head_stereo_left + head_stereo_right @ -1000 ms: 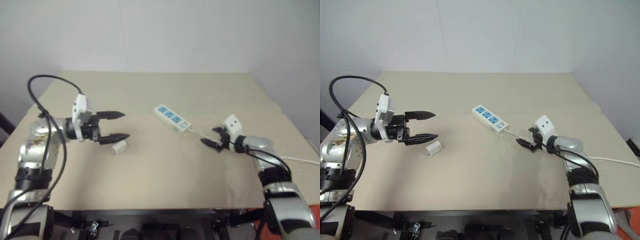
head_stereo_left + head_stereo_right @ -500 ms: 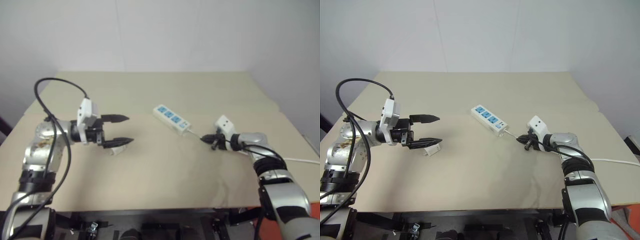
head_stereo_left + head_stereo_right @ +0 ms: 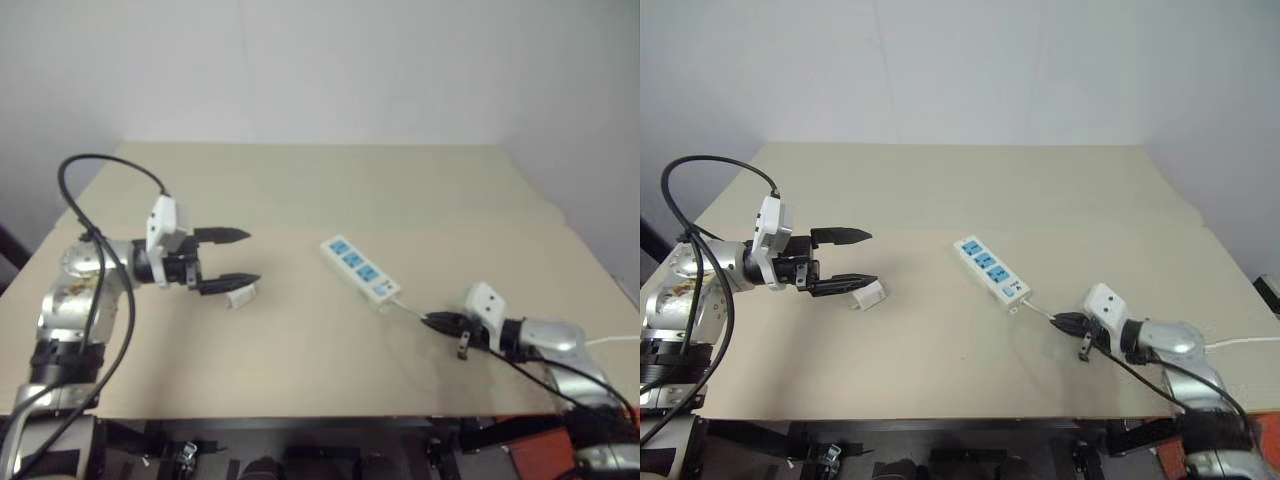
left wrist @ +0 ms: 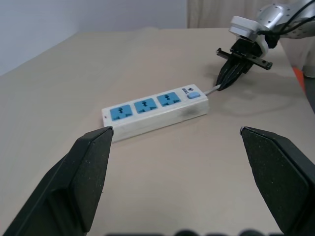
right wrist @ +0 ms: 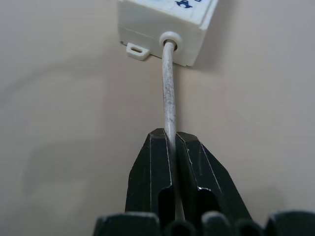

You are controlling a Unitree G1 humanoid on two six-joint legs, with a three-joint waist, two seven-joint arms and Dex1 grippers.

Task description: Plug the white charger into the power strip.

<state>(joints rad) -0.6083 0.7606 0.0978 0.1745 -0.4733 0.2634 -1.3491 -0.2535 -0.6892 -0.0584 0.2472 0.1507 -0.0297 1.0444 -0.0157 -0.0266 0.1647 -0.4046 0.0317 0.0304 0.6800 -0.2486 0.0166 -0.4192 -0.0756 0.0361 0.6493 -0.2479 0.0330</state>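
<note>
The power strip [image 3: 362,269], a white bar with three blue sockets, lies slantwise at mid-table. Its thin white cord [image 5: 169,83] leaves the switch end and runs between the fingers of my right gripper [image 3: 428,321], which is shut on it a short way from the strip, near the table's front right. The white charger [image 3: 240,296] lies on the table at the left. Just above and beside it hovers my left gripper [image 3: 252,258], open and empty, pointing toward the strip. The left wrist view looks between its spread fingers at the power strip [image 4: 155,112] and the right gripper [image 4: 225,83].
The beige table [image 3: 300,190] reaches back to a white wall. Its front edge runs close below my right gripper. The rest of the cord [image 3: 610,342] trails off over the right edge.
My right gripper shut on the cord and drew back toward the front edge, dragging the power strip with it toward me. The left gripper and the charger stayed put.
</note>
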